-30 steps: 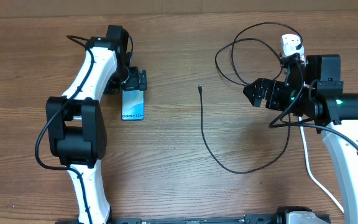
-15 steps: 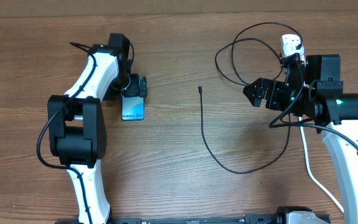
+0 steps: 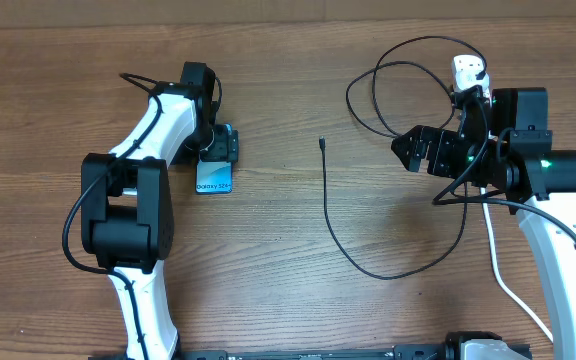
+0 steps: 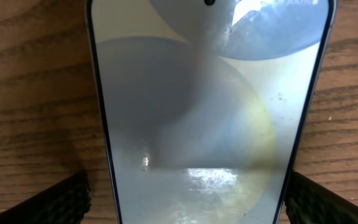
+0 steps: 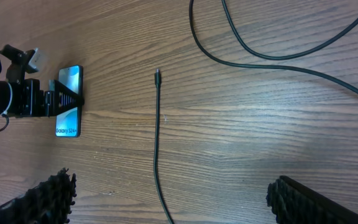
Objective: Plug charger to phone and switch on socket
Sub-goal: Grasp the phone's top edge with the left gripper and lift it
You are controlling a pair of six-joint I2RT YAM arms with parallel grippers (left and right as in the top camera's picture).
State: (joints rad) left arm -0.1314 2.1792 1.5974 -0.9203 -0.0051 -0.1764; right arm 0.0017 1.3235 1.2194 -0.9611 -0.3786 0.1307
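Overhead, the left arm [image 3: 163, 110] reaches forward, open jaws straddling the phone [image 3: 214, 179]; the right arm [image 3: 553, 178] holds jaws wide, empty.

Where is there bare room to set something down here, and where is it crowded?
Bare wood lies between the slim teal-screened phone and the thin black charger cable, and in front of the cable's curve. Crowded: far right, where cable loops, white power strip and right gripper meet.

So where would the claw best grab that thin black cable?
Just behind the connector tip, coming straight down from above and closing across the cable. That stretch lies flat and straight on the table, with bare wood on both sides.
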